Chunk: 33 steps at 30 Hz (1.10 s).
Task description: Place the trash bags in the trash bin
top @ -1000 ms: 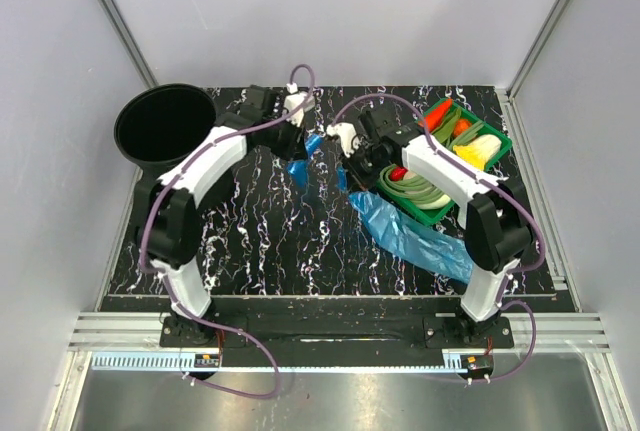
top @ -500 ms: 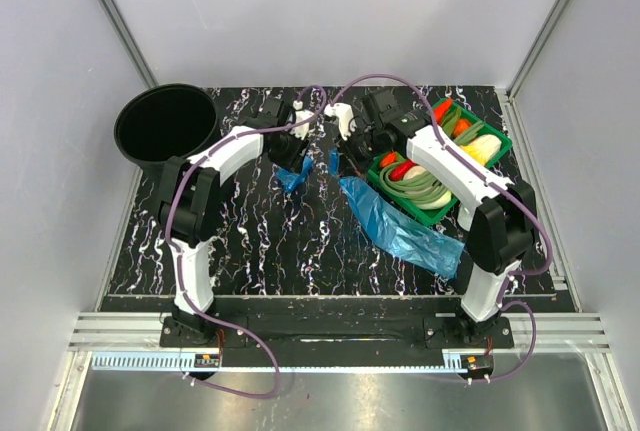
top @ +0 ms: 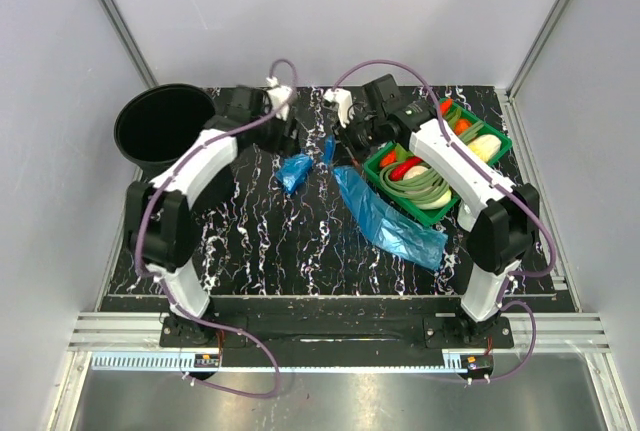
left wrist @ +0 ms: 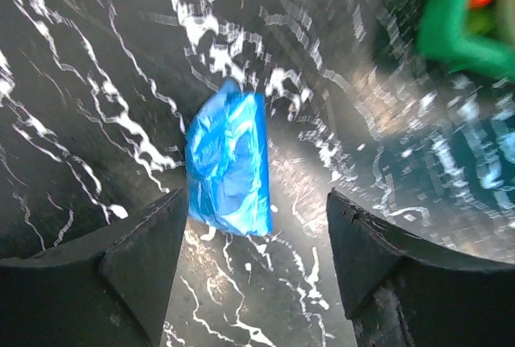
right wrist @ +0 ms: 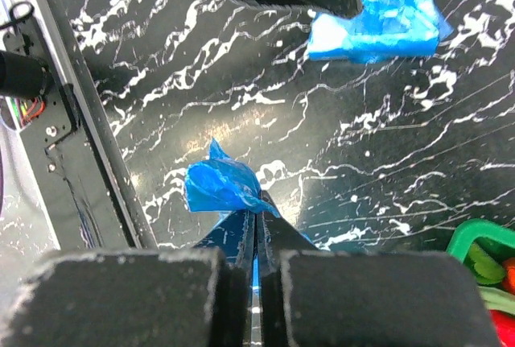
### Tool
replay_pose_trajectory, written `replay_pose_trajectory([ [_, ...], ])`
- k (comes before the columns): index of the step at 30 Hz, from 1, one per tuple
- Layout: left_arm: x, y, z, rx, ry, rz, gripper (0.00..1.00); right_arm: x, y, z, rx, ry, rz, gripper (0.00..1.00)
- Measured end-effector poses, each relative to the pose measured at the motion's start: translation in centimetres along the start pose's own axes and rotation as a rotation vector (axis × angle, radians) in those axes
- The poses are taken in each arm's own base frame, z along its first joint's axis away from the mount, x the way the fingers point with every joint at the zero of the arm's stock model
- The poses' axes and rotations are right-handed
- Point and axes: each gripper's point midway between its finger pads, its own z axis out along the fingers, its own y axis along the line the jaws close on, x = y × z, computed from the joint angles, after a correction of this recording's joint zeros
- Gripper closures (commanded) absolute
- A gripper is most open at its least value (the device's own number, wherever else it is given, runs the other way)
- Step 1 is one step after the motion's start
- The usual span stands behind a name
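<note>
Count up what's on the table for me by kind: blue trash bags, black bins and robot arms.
Blue trash bags: 2, a small wad and a loose sheet
Black bin: 1
Robot arms: 2, left arm and right arm
Total: 5

Black white-veined marble-look tabletop point(top: 250, 236), green tray point(top: 506, 139) at far right, near end with coiled green veg point(top: 422, 192) and red pieces point(top: 403, 167), possibly chillies, far end with yellow item point(top: 480, 150), grey wall panels point(top: 350, 11) around.

Pale grey walls point(top: 350, 11) are enclosing a black, white-veined tabletop point(top: 270, 241); a metal rail point(top: 330, 329) is running along its near edge.
</note>
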Motion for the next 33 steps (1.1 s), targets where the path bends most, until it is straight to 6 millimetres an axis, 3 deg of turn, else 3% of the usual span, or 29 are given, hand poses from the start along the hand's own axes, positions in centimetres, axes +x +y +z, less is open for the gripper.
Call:
replay_pose_trajectory([
  [5,-5.6,0.0,-7.0,0.117,-0.276,-0.095,0.26,-3.2,0.3,-1.5,0.028,-0.068,-0.015,1.00],
  [7,-6.4,-0.8,-9.2,0.165,-0.359,-0.106,0.25,-5.0,0.4,-2.4,0.054,-0.107,-0.021,1.00],
  [10,-6.2,-4.3,-11.2,0.282,-0.431,-0.101,0.23,-7.6,0.4,-3.9,0.096,-0.169,-0.023,1.00],
  [16,-5.5,-10.3,-11.1,0.497,-0.446,-0.084,0.20,-12.0,1.1,-6.0,0.113,-0.284,0.016,1.00],
  [20,-5.8,-12.2,-11.4,0.574,-0.449,-0.075,0.18,-13.5,0.4,-5.8,0.116,-0.318,0.073,1.00],
  [33,-5.7,-13.0,-11.2,0.577,-0.447,-0.055,0.15,-13.0,-2.5,-3.6,0.173,-0.293,0.195,1.00],
])
